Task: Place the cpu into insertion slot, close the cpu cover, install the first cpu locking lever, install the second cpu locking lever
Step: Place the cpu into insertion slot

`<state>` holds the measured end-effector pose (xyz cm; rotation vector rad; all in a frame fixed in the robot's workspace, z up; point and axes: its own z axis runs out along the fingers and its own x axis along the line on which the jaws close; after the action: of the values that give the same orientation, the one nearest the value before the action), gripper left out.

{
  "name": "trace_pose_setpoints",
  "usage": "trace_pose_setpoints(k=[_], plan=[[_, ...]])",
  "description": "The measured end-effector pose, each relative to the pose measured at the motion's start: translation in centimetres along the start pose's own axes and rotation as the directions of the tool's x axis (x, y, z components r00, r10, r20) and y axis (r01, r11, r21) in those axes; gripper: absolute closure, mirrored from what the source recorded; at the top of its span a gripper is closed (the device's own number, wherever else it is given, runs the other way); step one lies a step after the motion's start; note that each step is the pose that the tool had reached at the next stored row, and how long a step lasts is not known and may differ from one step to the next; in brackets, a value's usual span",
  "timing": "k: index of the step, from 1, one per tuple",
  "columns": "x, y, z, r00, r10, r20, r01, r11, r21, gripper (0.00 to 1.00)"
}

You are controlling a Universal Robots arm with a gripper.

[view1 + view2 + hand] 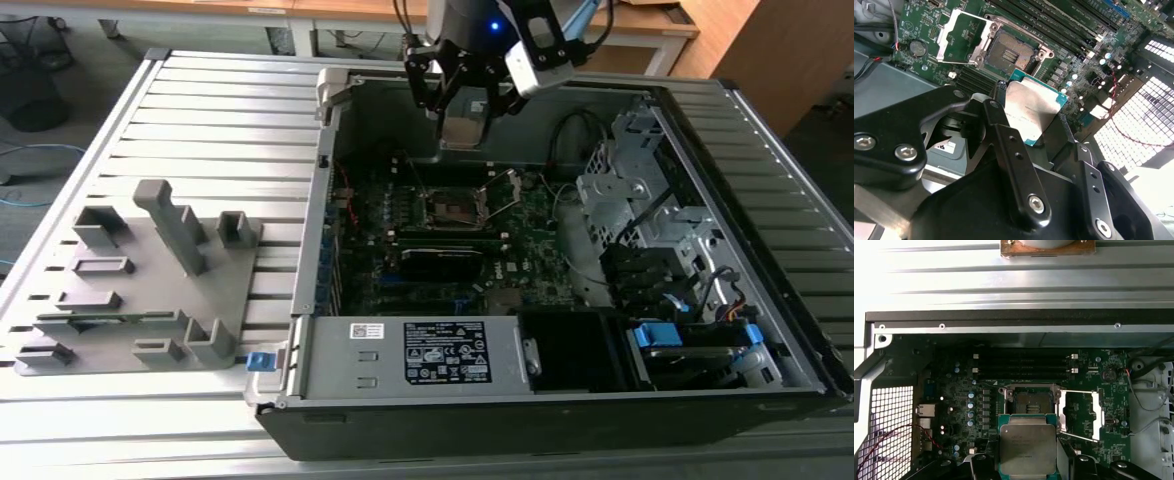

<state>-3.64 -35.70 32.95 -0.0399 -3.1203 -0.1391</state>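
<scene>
A slatted metal worktop (214, 110) carries an open computer case (534, 420) lying on its side. A grey moulded fixture (147, 290) sits beside the case, toward the exterior view's left. Inside the case the green motherboard (954, 390) lies face up, with long black memory slots (1024, 367) running near the socket.

The black claw (461, 118) hangs over the far part of the case, above the board and clear of it. It is closed down to the chip's width. In the second wrist view its fingers (1063, 125) press on two opposite edges of the cpu (1036, 115), which sits between the tips with its pale metal face showing.

The cpu cover (1081, 415) is swung open to one side of the socket. It is a thin silvery frame, and green board shows through its window. The insertion slot (1031, 402) is bare, its dark centre uncovered inside the metal rim.

The cpu is held in the air, apart from the slot. In both wrist views the slot shows just past the chip's edge, and in the exterior view it lies below the claw, nearer the camera.
</scene>
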Motion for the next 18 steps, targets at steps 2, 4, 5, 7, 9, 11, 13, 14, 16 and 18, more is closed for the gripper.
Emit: trace_pose_setpoints(k=[2, 4, 5, 7, 9, 11, 13, 14, 16, 18], plan=[[0.0, -0.01, 0.09, 1.0, 0.0, 0.0, 0.0, 1.0, 0.0, 0.46], [0.0, -0.01, 0.13, 1.0, 0.0, 0.0, 0.0, 1.0, 0.0, 0.46], [0.0, -0.01, 0.13, 1.0, 0.0, 0.0, 0.0, 1.0, 0.0001, 0.46], [-0.01, -0.01, 0.2, 1.0, 0.0, 0.0002, 0.0, 1.0, -0.0004, 0.46], [0.0, -0.03, 0.3, 1.0, 0.0, 0.0001, 0.0, 1.0, -0.0001, 0.46], [-0.01, -0.03, 0.42, 1.0, 0.0, 0.0001, 0.0, 1.0, 0.0, 0.46], [-0.01, -0.04, 0.44, 1.0, 0.0, 0.0, 0.0, 1.0, 0.0003, 0.46], [-0.01, -0.04, 0.44, 1.0, 0.0, 0.0, 0.0, 1.0, 0.0003, 0.46], [-0.01, -0.04, 0.45, 1.0, 0.0, 0.0001, 0.0, 1.0, 0.0001, 0.46], [-0.01, -0.04, 0.46, 1.0, 0.0, 0.0001, 0.0, 1.0, 0.0001, 0.46]])
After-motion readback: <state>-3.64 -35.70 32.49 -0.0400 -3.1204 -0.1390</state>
